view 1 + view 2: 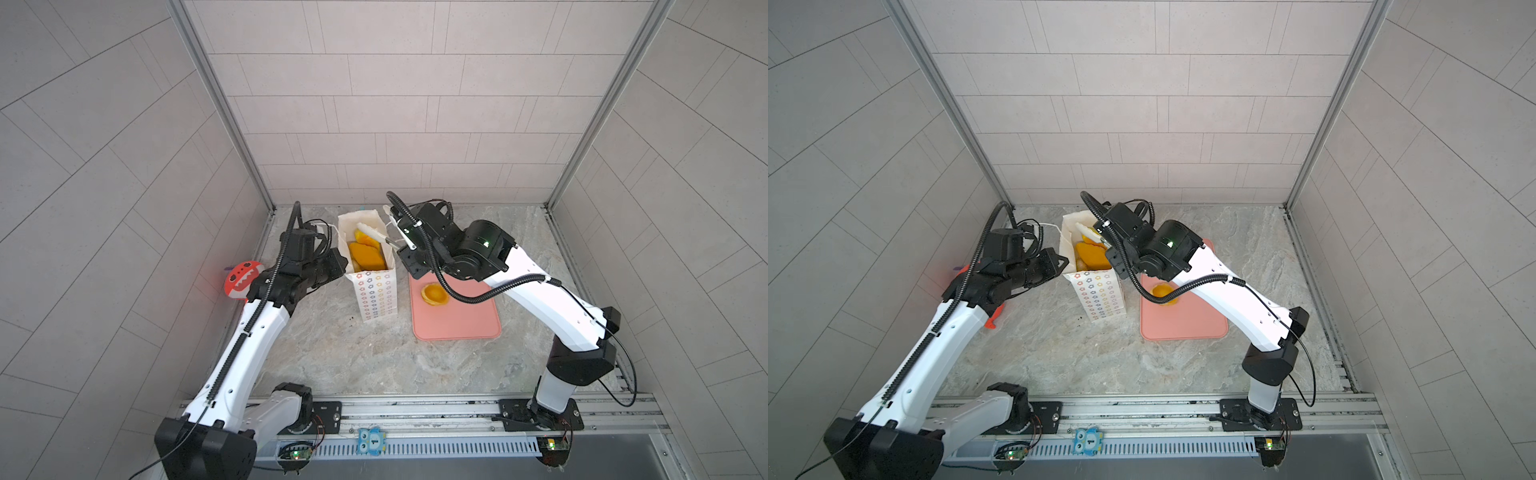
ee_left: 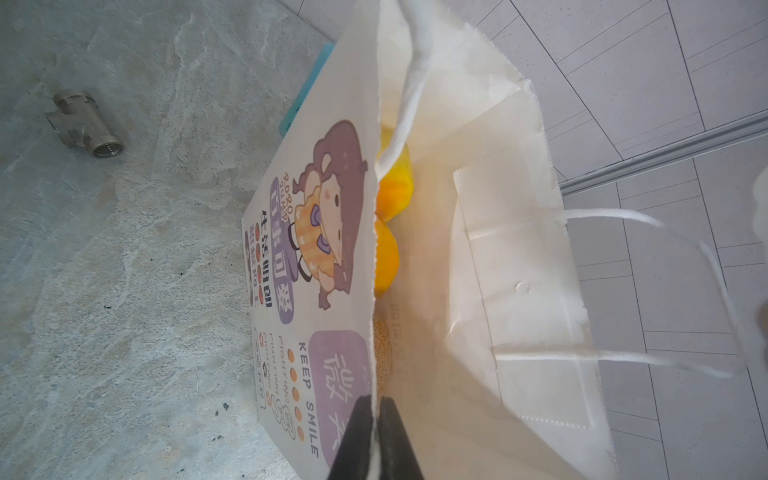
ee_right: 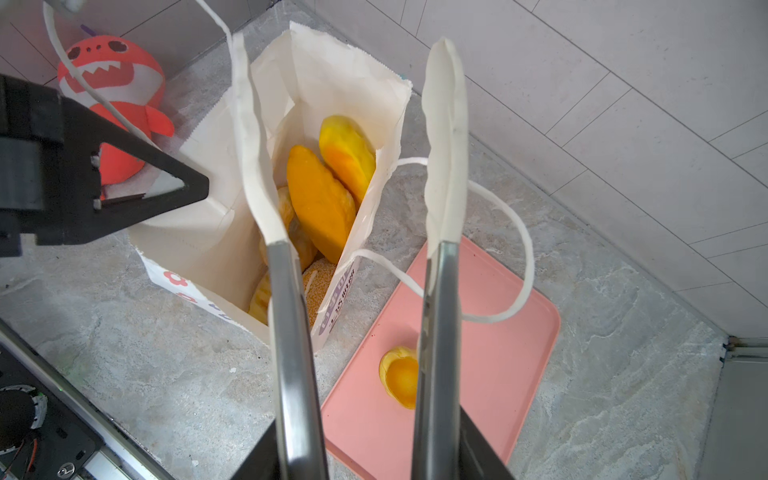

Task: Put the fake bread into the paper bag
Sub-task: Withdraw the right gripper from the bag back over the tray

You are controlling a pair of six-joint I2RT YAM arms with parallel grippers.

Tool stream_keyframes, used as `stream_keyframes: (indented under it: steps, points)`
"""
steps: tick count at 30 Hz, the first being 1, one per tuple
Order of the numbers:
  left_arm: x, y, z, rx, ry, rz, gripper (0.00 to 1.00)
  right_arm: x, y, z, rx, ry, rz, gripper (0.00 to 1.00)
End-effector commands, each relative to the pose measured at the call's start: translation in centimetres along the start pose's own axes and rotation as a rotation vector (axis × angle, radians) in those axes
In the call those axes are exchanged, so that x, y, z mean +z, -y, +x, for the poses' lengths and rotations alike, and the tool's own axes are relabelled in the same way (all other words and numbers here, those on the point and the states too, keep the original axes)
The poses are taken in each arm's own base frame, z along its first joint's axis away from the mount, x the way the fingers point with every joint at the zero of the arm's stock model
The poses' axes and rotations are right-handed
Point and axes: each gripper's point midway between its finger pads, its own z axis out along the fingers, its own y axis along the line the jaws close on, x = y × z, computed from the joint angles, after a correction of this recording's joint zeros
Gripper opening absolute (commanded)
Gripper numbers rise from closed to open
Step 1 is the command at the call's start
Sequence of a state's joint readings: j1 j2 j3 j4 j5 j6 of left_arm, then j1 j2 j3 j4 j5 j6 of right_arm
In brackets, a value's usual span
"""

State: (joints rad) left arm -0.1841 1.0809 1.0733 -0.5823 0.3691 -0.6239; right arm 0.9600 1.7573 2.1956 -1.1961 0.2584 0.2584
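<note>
The left pincer is noted with jaws together, clamped on the rim of the paper bag, so the mouth is held open. The right pincer is clamped around the tongs, whose white tips stand apart and empty.

Directly beneath the right pincer the pink tray is seen. One tart of the fake bread lies on it, close to one tong arm. Ahead of the pincer, under the tong tips, the bag stands upright on the worktop. Several pieces of fake bread are already stacked inside. A cord handle loops past the tong arm on the tray side; contact cannot be told.

Judgement: bagging is nearly complete and the tart is to be fetched. The tongs are best lifted clear of rim and cord first, so that the bag is not dragged. The tart is best straddled from above, across its widest part, and squeezed lightly, its glossy shell being judged slippery. The left pincer's hold is best not released until the tart is dropped in.
</note>
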Motion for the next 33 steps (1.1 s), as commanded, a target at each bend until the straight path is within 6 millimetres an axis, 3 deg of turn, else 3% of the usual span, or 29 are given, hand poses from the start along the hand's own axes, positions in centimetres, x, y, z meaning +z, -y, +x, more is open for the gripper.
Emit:
stream_keyframes:
  steps: [1,10,22,28,33]
  points:
    - [-0.7,0.6,-0.3,0.018,0.011,0.007,0.1,-3.8,2.2,-1.5,0.018,0.098,0.049,0.51]
    - [-0.6,0.7,-0.3,0.019,0.008,0.01,0.1,-6.0,5.3,-1.2,0.034,0.134,0.127,0.52]
    - [-0.6,0.7,-0.4,0.017,0.009,0.011,0.1,-6.9,9.6,1.2,0.106,0.121,0.195,0.52]
    - [-0.7,0.8,-0.4,0.019,0.009,0.012,0.1,-7.2,12.1,3.2,0.152,0.097,0.229,0.52]
    - [-0.7,0.8,-0.4,0.017,0.009,0.013,0.1,-6.8,14.2,6.1,0.204,0.052,0.253,0.52]
